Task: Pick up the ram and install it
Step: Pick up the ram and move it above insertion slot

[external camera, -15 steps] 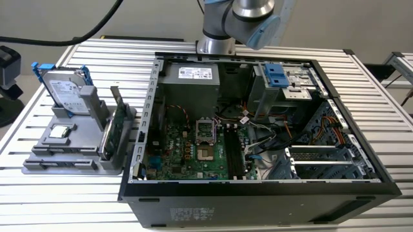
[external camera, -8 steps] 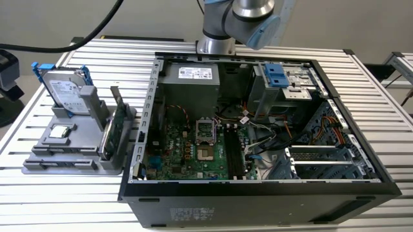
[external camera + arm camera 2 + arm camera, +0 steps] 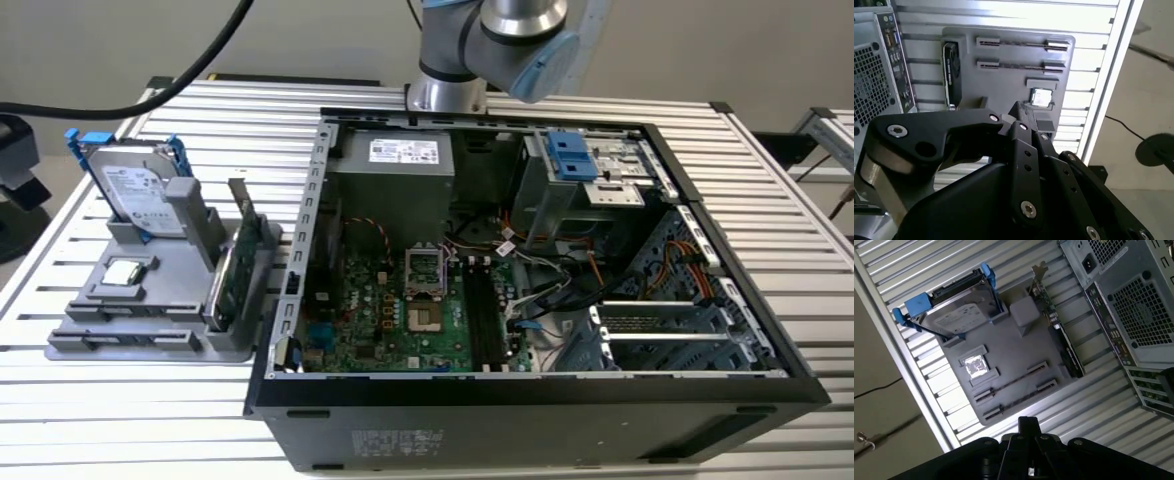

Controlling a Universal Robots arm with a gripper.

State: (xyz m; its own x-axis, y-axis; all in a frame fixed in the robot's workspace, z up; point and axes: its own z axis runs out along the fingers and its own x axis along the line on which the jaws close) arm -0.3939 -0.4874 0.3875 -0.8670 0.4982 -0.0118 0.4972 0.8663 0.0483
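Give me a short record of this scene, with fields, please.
computer case: open, on slatted table, beside gray tray
gray tray: holds hard drive with blue rails, green card, processor chip
tray slots: thin dark strips inside; ram not certain
pincer: raised, clear of gray tray and computer case

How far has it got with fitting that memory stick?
Barely begun. Nothing looks done: what seems to be the ram sits edge-on in the grey tray beside the case. The gripper hangs above the tray, not touching it. Picking up and installing are both left.
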